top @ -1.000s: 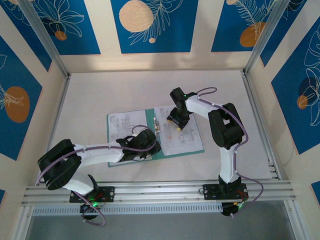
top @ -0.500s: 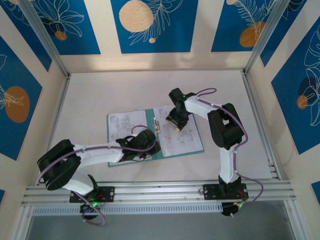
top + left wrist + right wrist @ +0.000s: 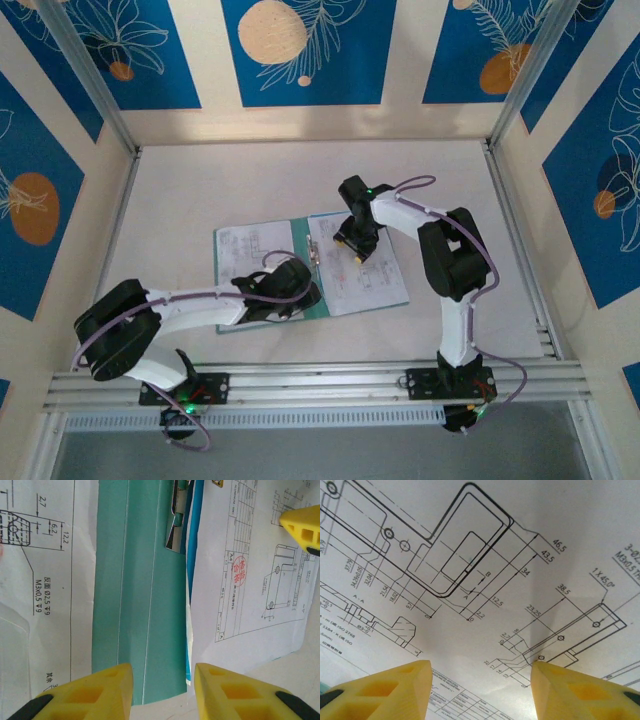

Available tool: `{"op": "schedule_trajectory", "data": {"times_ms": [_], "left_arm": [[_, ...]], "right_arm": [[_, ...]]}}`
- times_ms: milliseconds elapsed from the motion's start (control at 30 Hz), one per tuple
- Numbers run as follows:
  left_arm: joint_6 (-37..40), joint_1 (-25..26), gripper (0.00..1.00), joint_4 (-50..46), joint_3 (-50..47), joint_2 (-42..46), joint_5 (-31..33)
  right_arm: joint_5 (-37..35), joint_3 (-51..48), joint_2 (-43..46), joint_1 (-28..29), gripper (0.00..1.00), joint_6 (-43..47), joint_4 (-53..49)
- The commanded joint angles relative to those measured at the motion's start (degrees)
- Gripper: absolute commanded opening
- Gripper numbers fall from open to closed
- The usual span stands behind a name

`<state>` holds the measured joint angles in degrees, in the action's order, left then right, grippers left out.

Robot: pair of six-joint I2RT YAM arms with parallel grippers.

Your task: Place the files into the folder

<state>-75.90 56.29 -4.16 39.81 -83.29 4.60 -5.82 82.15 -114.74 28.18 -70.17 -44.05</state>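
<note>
Nudged slightly rightward, the right sheet lies on the open folder, directly under the right fingers, spread apart; left fingers, also apart, hover over the spine beside its clip.

— How's the light?
— Bright, even, from overhead; a soft grey shadow lies on the paper between the fingertips of the right gripper.
— Sharp?
— Print crisp; those yellow fingertips look slightly soft.
</note>
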Motion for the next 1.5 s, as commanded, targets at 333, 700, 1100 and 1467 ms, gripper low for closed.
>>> {"op": "schedule_trajectory", "data": {"times_ms": [333,700,1100,1467], "left_arm": [[1.77,0.22,0.37,-2.87,-0.08,1.38,1.51],[2.38,-0.43,0.34,-4.56,-2.45,4.15,0.76],[2.83,-1.45,0.26,-12.47,-10.07,12.10,1.94],[2.70,-1.54,0.26,-14.81,-11.90,16.55,3.04]], "right_arm": [[1.06,0.58,6.06,0.57,0.59,0.08,0.62],[3.73,-10.08,11.85,4.62,0.38,-0.16,5.92],[7.88,-18.07,11.02,6.55,0.29,-3.91,12.60],[8.09,-16.41,7.47,6.01,0.28,-3.66,12.40]]}}
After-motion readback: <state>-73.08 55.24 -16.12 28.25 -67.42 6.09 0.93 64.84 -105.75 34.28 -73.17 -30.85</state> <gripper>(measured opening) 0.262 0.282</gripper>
